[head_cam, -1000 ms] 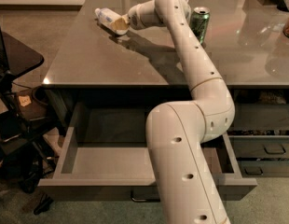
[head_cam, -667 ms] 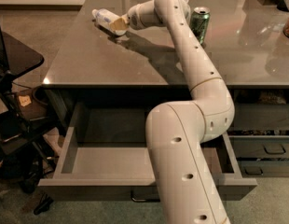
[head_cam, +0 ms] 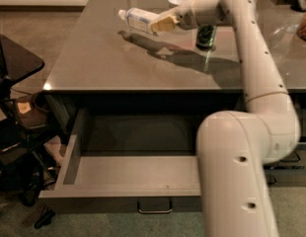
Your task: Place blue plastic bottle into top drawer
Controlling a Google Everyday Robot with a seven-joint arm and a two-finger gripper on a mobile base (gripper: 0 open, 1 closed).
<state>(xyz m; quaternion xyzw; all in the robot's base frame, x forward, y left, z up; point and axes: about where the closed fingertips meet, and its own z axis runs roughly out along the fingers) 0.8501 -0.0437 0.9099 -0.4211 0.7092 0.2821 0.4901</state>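
Hand (head_cam: 161, 24) around clear plastic bottle (head_cam: 137, 18), over desk (head_cam: 113, 65)

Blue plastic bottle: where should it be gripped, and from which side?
Grip the blue plastic bottle across its base end, from the camera's right: it lies sideways, cap leftward, and the gripper holds it there above the desk.

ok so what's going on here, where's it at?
The gripper has its fingers shut on the blue plastic bottle, holding it on its side just above the desk top. The top drawer stands pulled open below. The bottle is not yet in it. A green can stands behind the arm.
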